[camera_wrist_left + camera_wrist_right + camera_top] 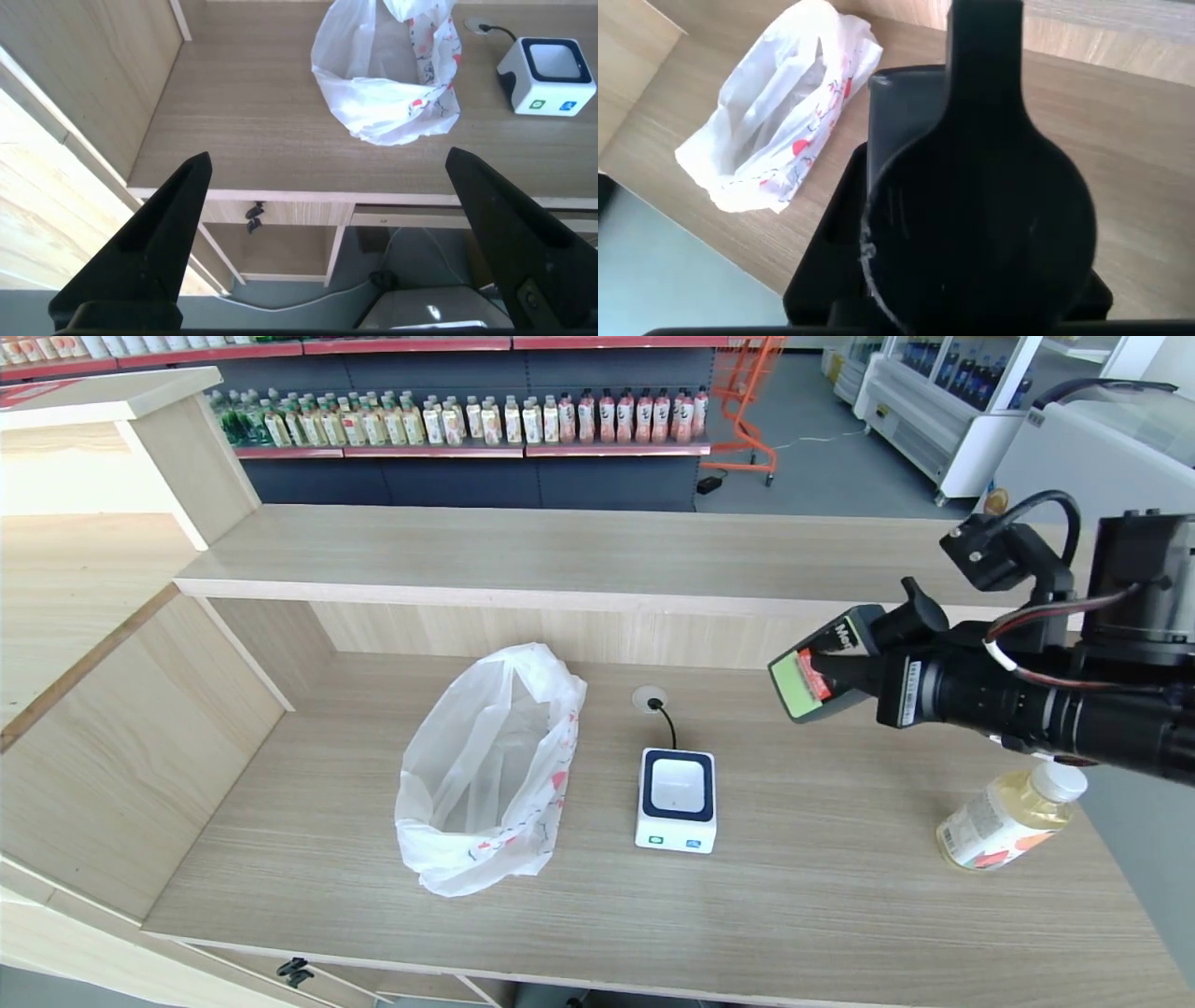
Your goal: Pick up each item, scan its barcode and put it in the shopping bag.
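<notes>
Box [814, 679] in right gripper [887, 649]; open shopping bag [553, 782] on counter [840, 905]

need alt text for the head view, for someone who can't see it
The robot's right hand holds a dark box with a green end in the air above a wooden counter, right of a small white scanner. An open white shopping bag lies left of the scanner; a bottle of yellowish drink sits under the arm.

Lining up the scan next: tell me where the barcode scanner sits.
In the head view the scanner stands on the counter, just right of the shopping bag; the right gripper, holding a box, hangs farther right.
</notes>
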Available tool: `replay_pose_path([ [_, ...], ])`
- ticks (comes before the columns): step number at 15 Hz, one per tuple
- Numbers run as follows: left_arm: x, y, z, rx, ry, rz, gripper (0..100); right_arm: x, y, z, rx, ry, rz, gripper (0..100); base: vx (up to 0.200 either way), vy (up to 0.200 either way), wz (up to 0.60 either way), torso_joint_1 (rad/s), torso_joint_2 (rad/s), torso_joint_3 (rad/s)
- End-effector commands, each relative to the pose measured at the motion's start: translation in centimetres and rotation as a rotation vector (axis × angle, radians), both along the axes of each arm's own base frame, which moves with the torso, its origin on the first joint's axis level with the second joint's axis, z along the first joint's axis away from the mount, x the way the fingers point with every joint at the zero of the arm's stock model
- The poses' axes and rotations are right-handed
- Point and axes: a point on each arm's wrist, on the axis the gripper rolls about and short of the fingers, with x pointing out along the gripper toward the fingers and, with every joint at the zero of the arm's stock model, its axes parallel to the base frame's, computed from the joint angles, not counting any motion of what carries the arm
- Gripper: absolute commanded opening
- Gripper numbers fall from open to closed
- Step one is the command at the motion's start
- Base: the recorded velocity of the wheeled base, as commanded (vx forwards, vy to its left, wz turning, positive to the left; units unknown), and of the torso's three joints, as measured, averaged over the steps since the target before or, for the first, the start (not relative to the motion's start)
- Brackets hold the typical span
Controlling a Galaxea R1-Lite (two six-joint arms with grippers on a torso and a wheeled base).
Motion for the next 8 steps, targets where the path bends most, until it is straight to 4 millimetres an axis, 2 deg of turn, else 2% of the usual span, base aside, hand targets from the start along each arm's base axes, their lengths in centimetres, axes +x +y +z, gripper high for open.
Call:
replay_pose_path([
  [1, 0.0, 0.0, 0.0, 0.0, 0.0, 0.0, 100, -4.7, -2.7, 0.5, -0.012, -0.06, -0.029, 0, 0.0, 0.0, 0.0, 0.0, 0.0, 0.0],
  [5, 0.0, 0.0, 0.0, 0.0, 0.0, 0.0, 100, -6.6, -3.4, -1.4, -0.021, -0.015, -0.029, 0, 0.0, 0.0, 0.0, 0.0, 0.0, 0.0],
  [8, 0.0, 0.0, 0.0, 0.0, 0.0, 0.0, 100, -6.9, -3.6, -1.5, -0.021, -0.016, -0.03, 0, 0.0, 0.0, 0.0, 0.0, 0.0, 0.0],
])
